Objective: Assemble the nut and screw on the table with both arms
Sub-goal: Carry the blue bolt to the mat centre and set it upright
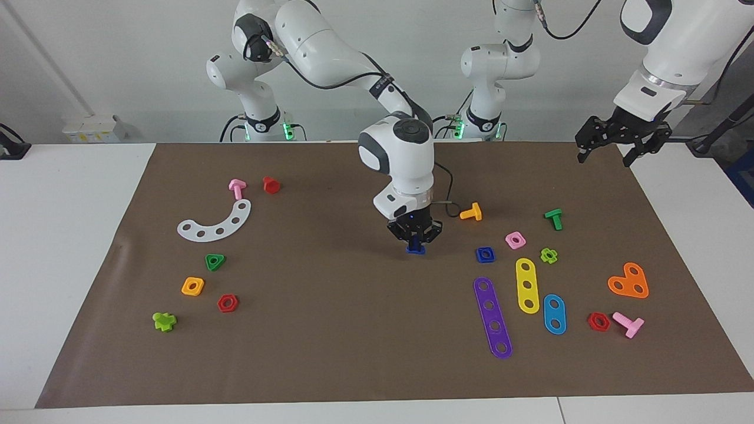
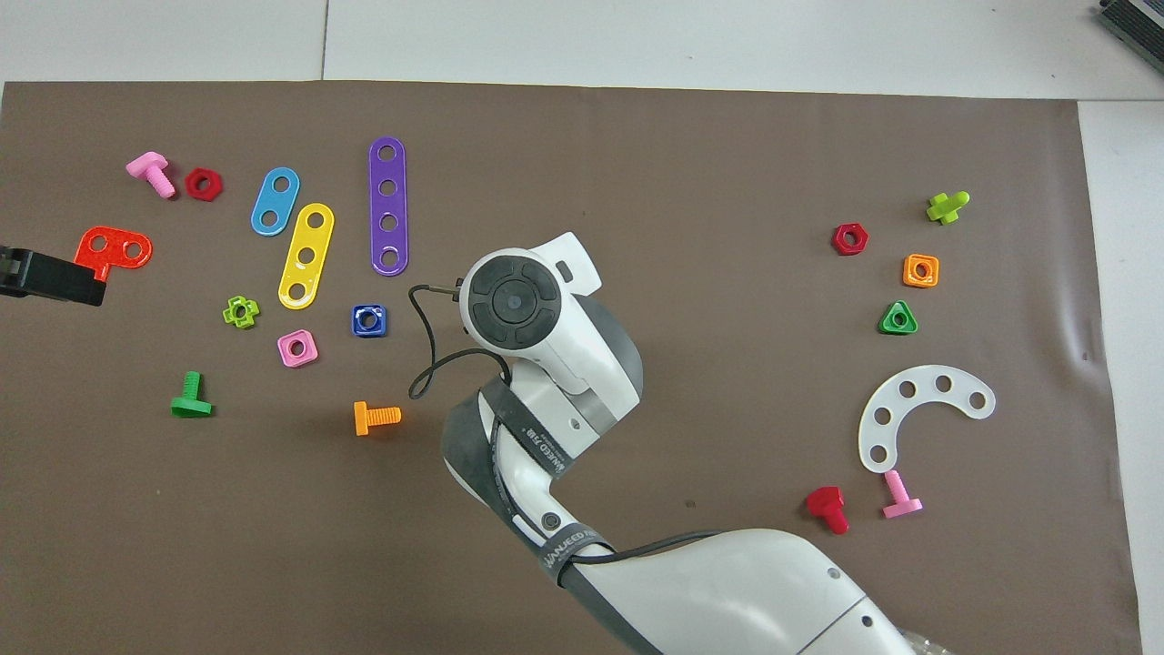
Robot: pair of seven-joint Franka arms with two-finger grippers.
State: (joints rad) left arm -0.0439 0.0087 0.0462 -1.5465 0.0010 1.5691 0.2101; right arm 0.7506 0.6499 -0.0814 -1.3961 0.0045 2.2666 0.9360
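Observation:
The dark blue screw (image 1: 416,250) is held in the air above the brown mat (image 1: 330,330) near the table's middle. My right gripper (image 1: 415,241) points straight down and is shut on its shaft. In the overhead view the right arm's wrist (image 2: 514,300) hides the screw. The dark blue square nut (image 1: 485,254) lies flat on the mat beside the screw, toward the left arm's end, and also shows in the overhead view (image 2: 368,320). My left gripper (image 1: 612,144) waits open and empty, raised over the mat's edge at the left arm's end, with only its tip (image 2: 50,276) in the overhead view.
Around the nut lie a pink square nut (image 1: 515,239), an orange bolt (image 1: 471,212), a green bolt (image 1: 554,218) and purple (image 1: 492,318) and yellow (image 1: 527,285) strips. Toward the right arm's end lie a green triangular nut (image 1: 215,261) and an orange square nut (image 1: 192,286).

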